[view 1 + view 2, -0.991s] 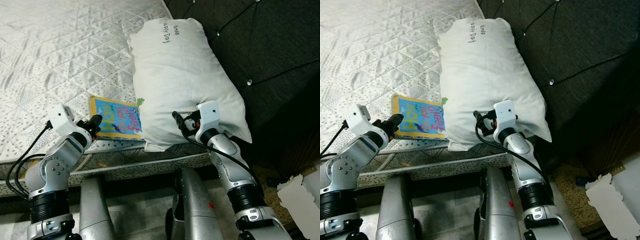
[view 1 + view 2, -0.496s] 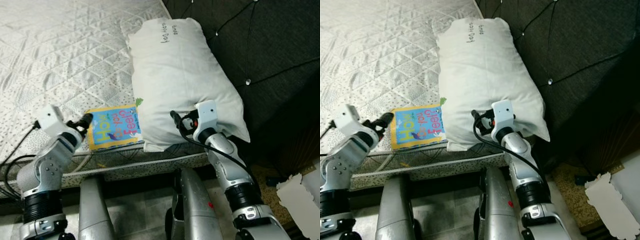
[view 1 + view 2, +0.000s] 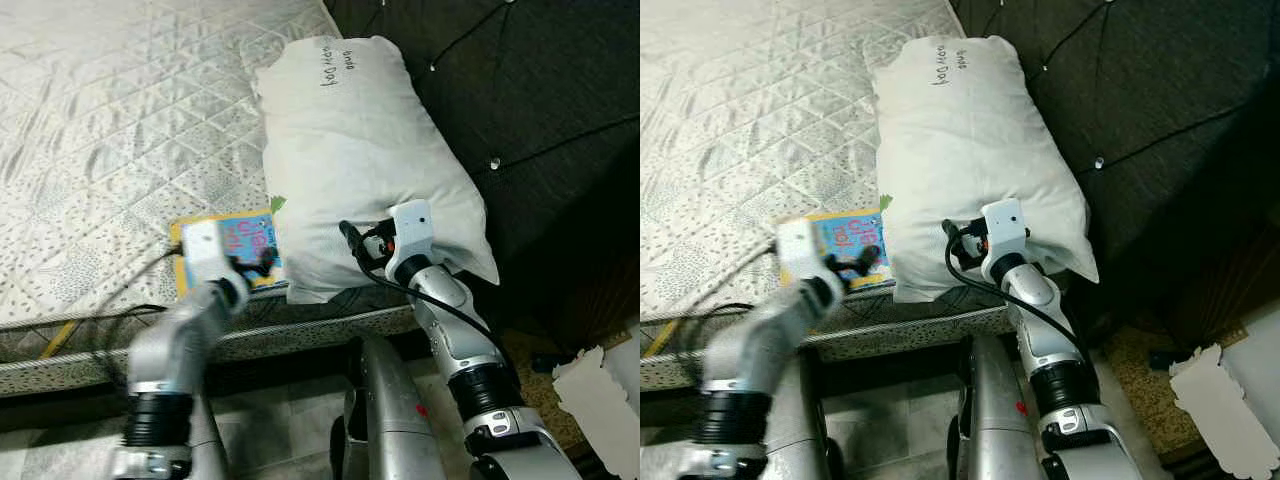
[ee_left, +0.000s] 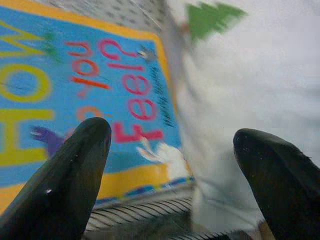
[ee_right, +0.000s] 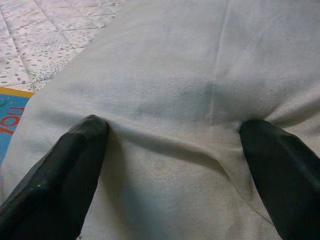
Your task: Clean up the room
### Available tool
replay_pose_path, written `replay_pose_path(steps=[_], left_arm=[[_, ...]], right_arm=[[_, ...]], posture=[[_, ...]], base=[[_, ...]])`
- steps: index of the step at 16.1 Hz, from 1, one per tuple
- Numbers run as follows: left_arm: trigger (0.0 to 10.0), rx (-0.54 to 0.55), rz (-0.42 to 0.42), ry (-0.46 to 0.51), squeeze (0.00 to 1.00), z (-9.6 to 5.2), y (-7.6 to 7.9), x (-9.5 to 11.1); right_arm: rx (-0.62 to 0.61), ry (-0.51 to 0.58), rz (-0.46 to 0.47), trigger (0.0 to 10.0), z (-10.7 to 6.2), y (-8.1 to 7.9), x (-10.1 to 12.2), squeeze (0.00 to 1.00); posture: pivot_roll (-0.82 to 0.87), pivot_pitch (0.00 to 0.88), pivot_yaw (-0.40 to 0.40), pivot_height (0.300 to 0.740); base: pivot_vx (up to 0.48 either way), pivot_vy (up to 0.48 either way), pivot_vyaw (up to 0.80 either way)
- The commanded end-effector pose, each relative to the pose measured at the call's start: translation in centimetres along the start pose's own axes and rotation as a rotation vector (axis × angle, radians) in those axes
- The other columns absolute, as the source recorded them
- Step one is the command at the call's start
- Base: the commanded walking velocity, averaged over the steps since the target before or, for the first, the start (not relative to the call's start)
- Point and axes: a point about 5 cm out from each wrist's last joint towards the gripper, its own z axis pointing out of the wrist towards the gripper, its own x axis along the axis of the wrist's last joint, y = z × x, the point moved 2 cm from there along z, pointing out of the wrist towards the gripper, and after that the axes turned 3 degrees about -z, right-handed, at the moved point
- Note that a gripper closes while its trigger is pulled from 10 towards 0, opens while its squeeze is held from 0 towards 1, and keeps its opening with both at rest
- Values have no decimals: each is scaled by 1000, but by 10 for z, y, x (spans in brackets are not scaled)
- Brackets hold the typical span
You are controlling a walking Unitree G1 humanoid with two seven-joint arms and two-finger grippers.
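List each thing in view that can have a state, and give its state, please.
Pillow: lying on the bed's corner, its near end dented by the right pincer.
Book: closed, flat on the bed, its edge tucked under the pillow.
Left pincer: open, over the book, holding nothing.
Right pincer: open, fingers pressed into the pillow.
Bed: bare quilted mattress, no sheet.

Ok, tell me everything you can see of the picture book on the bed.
The picture book is a thin, flat children's book with a blue cover, a yellow border and large red and yellow lettering. It lies face up on the quilted mattress near the front edge. Its right side touches or slips under the white pillow. The left gripper hovers over it, fingers apart, not gripping it.
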Motion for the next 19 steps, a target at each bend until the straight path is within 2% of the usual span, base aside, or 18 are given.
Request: replay_pose_path(steps=[1, 3, 4, 5, 8, 9, 10, 13, 15, 17, 19], left_arm=[[10000, -20, 28, -28, 1000, 1, 13, -12], [10000, -48, 51, -42, 1000, -1, 27, -21], [10000, -50, 94, -42, 1000, -2, 30, -24], [10000, -29, 160, -33, 1000, -4, 30, -27], [10000, 90, 154, 5, 1000, -13, 15, -31], [10000, 170, 123, 36, 267, -18, 4, -30], [10000, 209, 106, 47, 0, -23, -5, -31], [10000, 245, 71, 19, 0, -28, -15, -40], [10000, 249, 79, -14, 0, -26, -14, -49], [10000, 263, 80, -4, 0, -25, -16, -48], [10000, 290, 70, 7, 0, -24, -25, -47]], right_arm=[[-3, -8, -3, 10000, 1, 2, -1, 0], [-5, -9, -3, 10000, 1, 2, -2, 0], [-7, -9, -4, 10000, 1, 2, -2, 0], [-7, -11, -6, 10000, 1, 2, -3, 0], [11, -15, -16, 10000, 3, -2, -4, 0], [18, -14, -17, 10000, 5, -4, -3, 0], [25, -14, -15, 10000, 6, -6, -3, 0], [51, -9, -13, 10000, 11, -14, -1, 0], [61, 3, -14, 10000, 15, -17, 2, 0], [62, 8, -15, 10000, 16, -17, 3, 0], [60, 13, -17, 10000, 17, -16, 4, 0]], posture=[[-19, 59, -77, 504], [-19, 59, -77, 504], [-18, 58, -75, 504], [-9, 59, -78, 504], [20, 57, -90, 504], [28, 57, -93, 504], [36, 58, -98, 504], [65, 57, -113, 504], [71, 52, -116, 504], [70, 48, -118, 504], [63, 44, -117, 504]], base=[[0, 0, 0], [0, 0, 0], [0, 0, 0], [0, 0, 0], [0, 0, 0], [0, 0, 0], [0, 0, 0], [0, 0, 0], [0, 0, 0], [0, 0, 0], [0, 0, 0]])
